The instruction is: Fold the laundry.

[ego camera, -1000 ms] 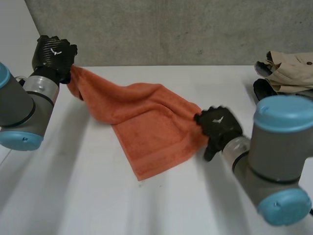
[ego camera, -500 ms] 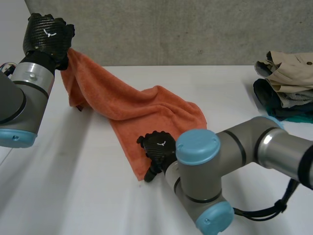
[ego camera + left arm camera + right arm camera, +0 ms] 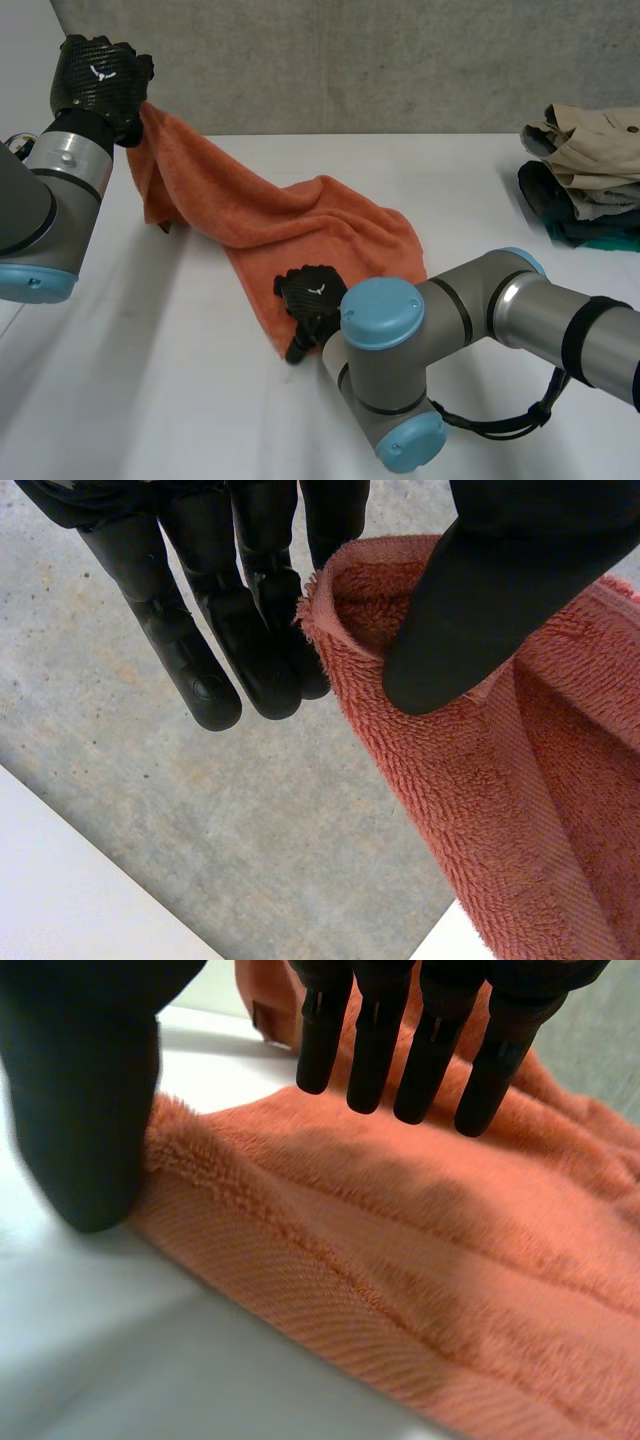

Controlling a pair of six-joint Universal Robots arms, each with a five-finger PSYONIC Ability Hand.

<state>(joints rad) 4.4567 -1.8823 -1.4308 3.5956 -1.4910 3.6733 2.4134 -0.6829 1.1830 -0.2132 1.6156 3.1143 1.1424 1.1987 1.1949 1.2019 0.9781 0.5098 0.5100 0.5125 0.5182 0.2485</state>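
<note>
An orange towel (image 3: 300, 230) lies half on the white table (image 3: 140, 400), with its far left corner lifted. My left hand (image 3: 98, 85) holds that corner up in the air, shut on it. In the left wrist view the thumb (image 3: 490, 610) presses the towel's (image 3: 520, 800) rolled edge against the fingers (image 3: 250, 640). My right hand (image 3: 310, 298) rests at the towel's near corner on the table. Its fingers (image 3: 425, 1050) stand straight just above the towel (image 3: 420, 1250), and its thumb (image 3: 80, 1130) sits on the table beside the hem. It is open.
A pile of folded clothes (image 3: 590, 175), beige over dark and teal, sits at the table's far right edge. A grey wall (image 3: 380, 60) runs behind the table. My right arm (image 3: 480, 330) reaches across the near right part of the table.
My right hand left the towel's right edge and swung over to its near corner. My left hand raised its corner higher and then held still.
</note>
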